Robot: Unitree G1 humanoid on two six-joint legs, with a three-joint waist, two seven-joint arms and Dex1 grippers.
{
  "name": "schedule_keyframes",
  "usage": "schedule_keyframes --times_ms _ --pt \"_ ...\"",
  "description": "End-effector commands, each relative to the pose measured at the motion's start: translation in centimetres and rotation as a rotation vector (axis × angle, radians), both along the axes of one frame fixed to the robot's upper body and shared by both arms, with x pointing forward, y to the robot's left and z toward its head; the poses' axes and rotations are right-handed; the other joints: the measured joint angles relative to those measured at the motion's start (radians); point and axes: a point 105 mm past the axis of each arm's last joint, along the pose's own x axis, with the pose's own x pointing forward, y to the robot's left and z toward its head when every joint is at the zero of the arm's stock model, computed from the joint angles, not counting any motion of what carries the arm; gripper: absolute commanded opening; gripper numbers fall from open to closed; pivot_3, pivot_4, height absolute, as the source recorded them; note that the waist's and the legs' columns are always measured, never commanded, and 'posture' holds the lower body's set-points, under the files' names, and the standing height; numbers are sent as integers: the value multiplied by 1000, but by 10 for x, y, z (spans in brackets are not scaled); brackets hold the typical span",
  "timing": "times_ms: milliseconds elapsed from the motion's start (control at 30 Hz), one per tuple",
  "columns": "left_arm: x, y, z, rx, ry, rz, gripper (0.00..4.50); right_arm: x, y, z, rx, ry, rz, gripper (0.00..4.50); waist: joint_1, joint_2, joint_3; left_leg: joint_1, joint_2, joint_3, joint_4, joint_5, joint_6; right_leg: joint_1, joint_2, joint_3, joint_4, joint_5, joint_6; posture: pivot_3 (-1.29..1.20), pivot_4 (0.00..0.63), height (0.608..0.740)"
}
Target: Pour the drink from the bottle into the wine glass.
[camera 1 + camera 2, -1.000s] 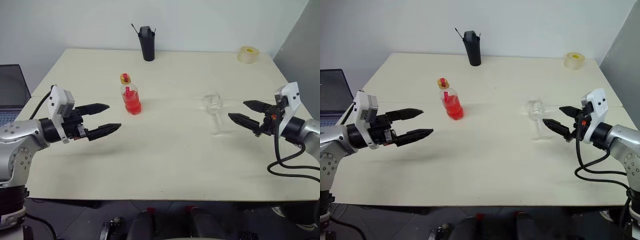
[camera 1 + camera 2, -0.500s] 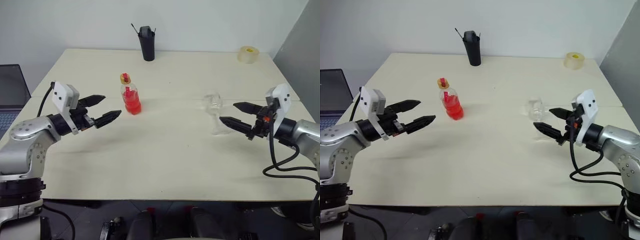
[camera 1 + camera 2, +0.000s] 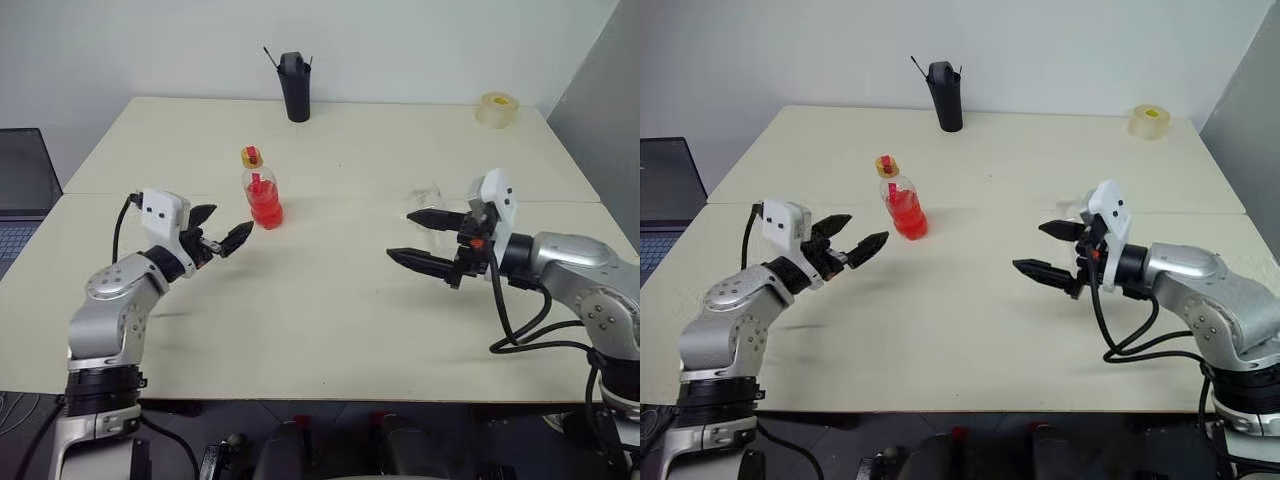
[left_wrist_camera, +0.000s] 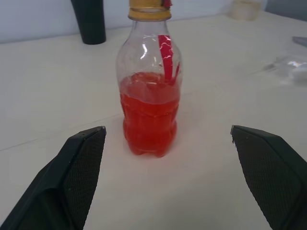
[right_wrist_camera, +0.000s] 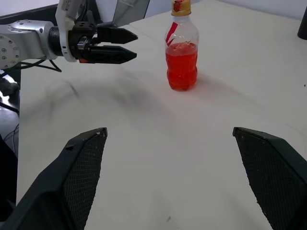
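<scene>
Your left gripper [image 3: 222, 238] is spread wide, empty, aimed at the bottle [image 3: 262, 190], which stands just beyond it. Your right gripper [image 3: 420, 237] also gapes empty, beside the glass [image 3: 428, 197]. The glass lies on its side on the table [image 3: 330, 300].

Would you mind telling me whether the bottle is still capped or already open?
Still capped: the yellow cap sits on the neck of the bottle, which stands upright on the table.
</scene>
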Motion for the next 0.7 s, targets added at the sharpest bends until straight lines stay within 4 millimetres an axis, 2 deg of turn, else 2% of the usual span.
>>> schedule_keyframes --times_ms 33,267,467,700 --pt "10 -11 8 26 -45 34 4473 -2 7 14 9 -71 24 4500 0 0 0 0 0 0 0 0 0 0 0 0 0 0 0 0 150 740" --pt "35 -34 9 26 -27 43 4473 -5 15 14 9 -78 47 4500 0 0 0 0 -1 0 1 0 0 0 0 0 0 0 0 0 150 740" --pt "47 -33 8 46 -31 84 4473 -8 18 14 8 -82 53 4500 -4 0 0 0 0 0 0 0 0 0 0 0 1 0 0 0 150 740" --pt "47 -29 6 27 -39 105 4473 -7 17 13 1 -86 39 4500 0 0 0 0 -1 -1 0 0 0 0 0 -1 0 0 0 0 150 740"
